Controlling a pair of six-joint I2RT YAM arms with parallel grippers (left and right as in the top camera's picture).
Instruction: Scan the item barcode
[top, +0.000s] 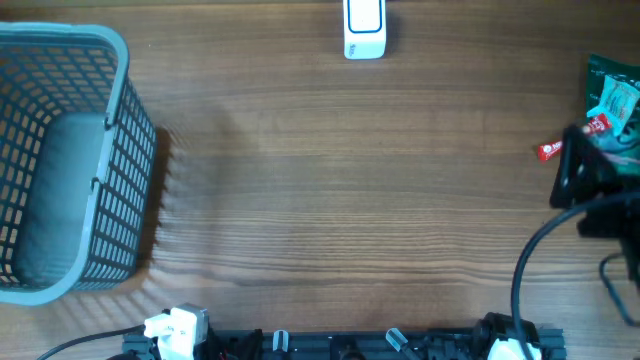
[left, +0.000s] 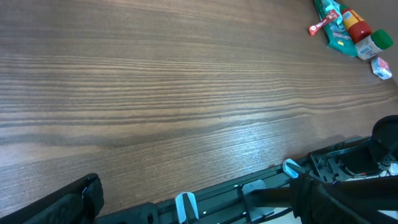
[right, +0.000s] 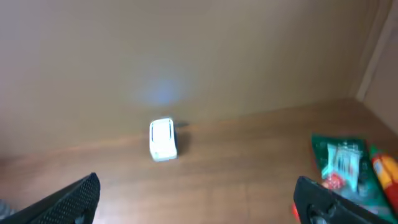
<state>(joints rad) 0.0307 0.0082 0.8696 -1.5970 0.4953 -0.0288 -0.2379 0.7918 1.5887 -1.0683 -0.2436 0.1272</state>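
A white barcode scanner (top: 363, 30) stands at the table's far edge, also in the right wrist view as scanner (right: 163, 139). The items lie in a small pile at the right: a green packet (top: 615, 95), a small red sachet (top: 548, 150) and a red bottle with a green cap (left: 364, 32). My right gripper (right: 196, 205) hovers open beside the pile, with the green packet (right: 342, 162) just past its right finger and nothing between its fingers. My left gripper (left: 205, 202) is open and empty at the near edge, far from the pile.
A grey mesh basket (top: 120, 150) fills the left end of the table. The right arm (top: 590, 185) and its cable cover part of the pile from above. The black arm-mount rail (top: 350, 345) runs along the near edge.
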